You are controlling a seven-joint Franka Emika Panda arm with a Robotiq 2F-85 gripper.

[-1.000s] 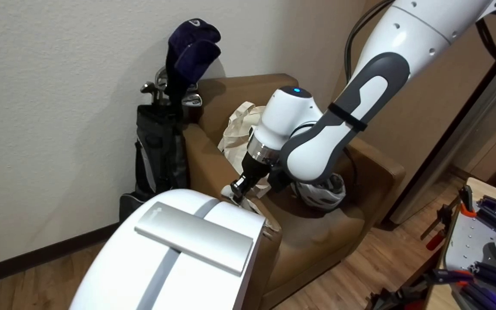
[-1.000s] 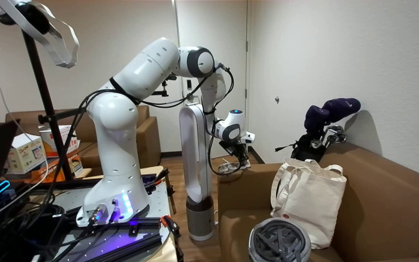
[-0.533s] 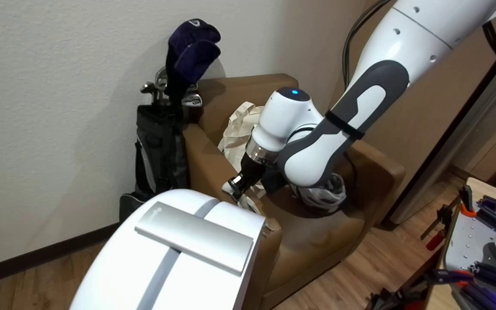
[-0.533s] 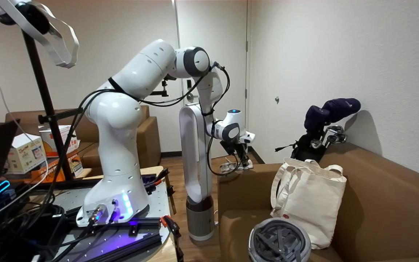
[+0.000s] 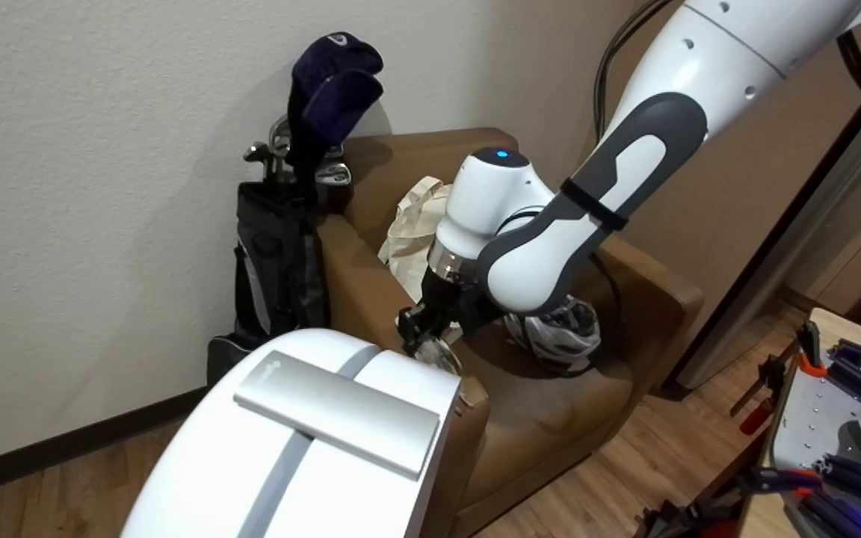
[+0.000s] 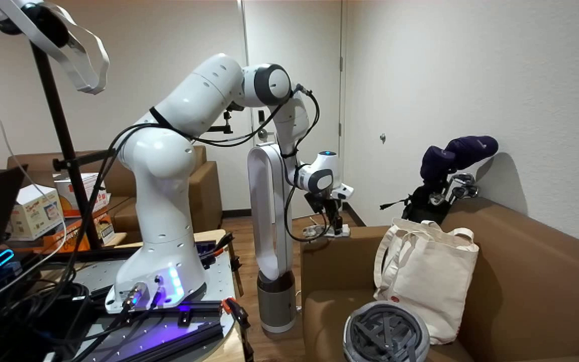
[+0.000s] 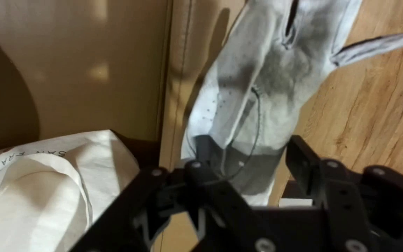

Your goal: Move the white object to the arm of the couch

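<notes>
On the couch arm (image 7: 178,101) lies a white glove (image 7: 275,94). The hand (image 7: 249,145) stands wide at the glove's near end in the wrist view.

Above the couch arm (image 6: 368,233), free room lies between the gripper (image 7: 247,148) and tote bag (image 6: 425,276). The white fan (image 6: 285,236) stands near on the opposite side; a helmet (image 6: 386,332) obstructs the seat (image 6: 327,322) partly.

- In the wrist view, glove (image 7: 275,105) on the couch arm (image 7: 175,105), seat (image 7: 100,94) left, floor (image 7: 373,115) right.
- Pincer (image 7: 250,150) at the glove's lower end: 1 finger over it, 1 just right of it.
- Tote bag (image 6: 430,281) on the seat; helmet (image 6: 386,332) before it in an exterior view.
- Golf bag (image 5: 281,254) left of the couch (image 5: 542,426) in an exterior view.
- Fan (image 6: 276,304) between counter (image 6: 221,281) and couch.
</notes>
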